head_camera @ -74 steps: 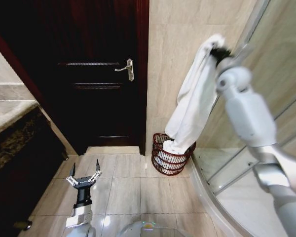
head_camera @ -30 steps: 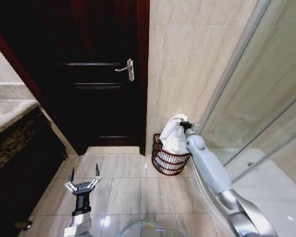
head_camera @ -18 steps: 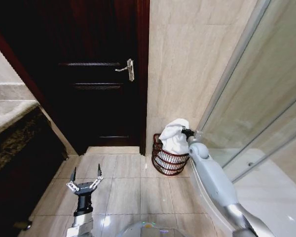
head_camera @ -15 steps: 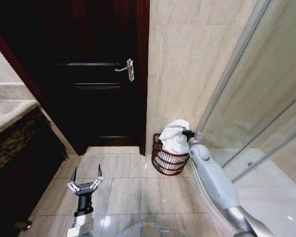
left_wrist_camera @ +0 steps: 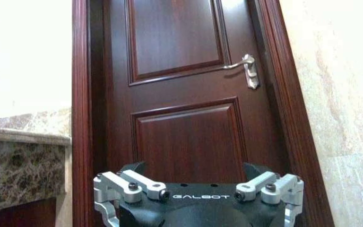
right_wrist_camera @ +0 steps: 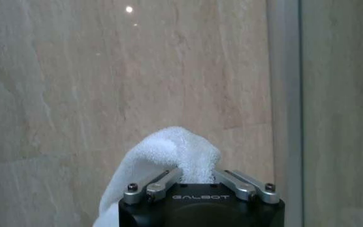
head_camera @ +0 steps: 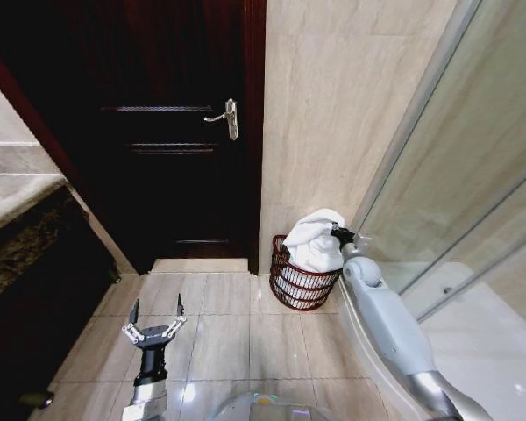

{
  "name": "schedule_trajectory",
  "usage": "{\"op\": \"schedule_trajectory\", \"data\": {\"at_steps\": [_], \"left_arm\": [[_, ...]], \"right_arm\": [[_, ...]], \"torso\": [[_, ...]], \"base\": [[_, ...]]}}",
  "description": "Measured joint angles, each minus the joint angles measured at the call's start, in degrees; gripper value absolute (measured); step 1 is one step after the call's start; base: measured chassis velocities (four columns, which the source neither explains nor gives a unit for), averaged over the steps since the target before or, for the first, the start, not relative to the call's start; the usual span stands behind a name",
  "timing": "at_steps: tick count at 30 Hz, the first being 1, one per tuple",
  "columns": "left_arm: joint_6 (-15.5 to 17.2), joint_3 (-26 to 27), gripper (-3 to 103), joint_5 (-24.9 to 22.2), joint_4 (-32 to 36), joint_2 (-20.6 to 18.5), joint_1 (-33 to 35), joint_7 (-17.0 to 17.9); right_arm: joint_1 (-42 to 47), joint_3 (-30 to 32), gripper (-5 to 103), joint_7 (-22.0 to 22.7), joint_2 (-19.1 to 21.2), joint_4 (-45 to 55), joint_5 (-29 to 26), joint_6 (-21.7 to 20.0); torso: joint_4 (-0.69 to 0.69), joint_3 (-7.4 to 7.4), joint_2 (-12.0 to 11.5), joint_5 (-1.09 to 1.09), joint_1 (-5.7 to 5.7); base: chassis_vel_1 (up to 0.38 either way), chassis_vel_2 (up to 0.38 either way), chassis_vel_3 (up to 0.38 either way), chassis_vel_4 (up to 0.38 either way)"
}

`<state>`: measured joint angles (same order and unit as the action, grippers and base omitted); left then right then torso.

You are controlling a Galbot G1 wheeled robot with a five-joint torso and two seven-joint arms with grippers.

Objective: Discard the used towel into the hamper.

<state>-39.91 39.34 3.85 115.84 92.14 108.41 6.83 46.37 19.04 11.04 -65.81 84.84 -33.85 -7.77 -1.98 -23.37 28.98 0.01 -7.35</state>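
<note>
Your right gripper [head_camera: 337,233] is clamped narrow on the white towel [head_camera: 317,244], gripping its upper fold; in the right wrist view the cloth [right_wrist_camera: 168,156] bunches up between the closed-in fingers. Below and just left of the gripper, the towel is a rounded heap, no clear long axis, piled in the hamper [head_camera: 298,285] and rising over its rim. The hamper stands upright, mouth up, against the tiled wall [head_camera: 333,114]. Your left gripper [head_camera: 156,317] hangs low near the floor, well apart, fingers spread wide, facing the dark door [head_camera: 158,132].
</note>
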Motion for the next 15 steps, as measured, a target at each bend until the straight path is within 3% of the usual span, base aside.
{"op": "schedule_trajectory", "data": {"at_steps": [5, 15], "left_arm": [[-0.1, -0.3, 100, 0.8, -0.1, 0.0, 0.0, -0.1], [-0.3, -0.6, 100, 1.1, 0.3, 0.0, 0.2, -0.3]], "right_arm": [[1.6, 1.5, 5, -2.3, 0.7, 0.8, 0.0, 0.0], [4.9, 3.2, 5, -2.3, 0.5, 3.6, 1.7, -0.3]], "torso": [[0.0, 0.79, -1.4, -0.01, 0.56], [0.0, 2.43, -3.9, -0.01, 1.49]], "base": [[0.0, 0.0, 0.0, 0.0], [0.0, 0.0, 0.0, 0.0]]}}
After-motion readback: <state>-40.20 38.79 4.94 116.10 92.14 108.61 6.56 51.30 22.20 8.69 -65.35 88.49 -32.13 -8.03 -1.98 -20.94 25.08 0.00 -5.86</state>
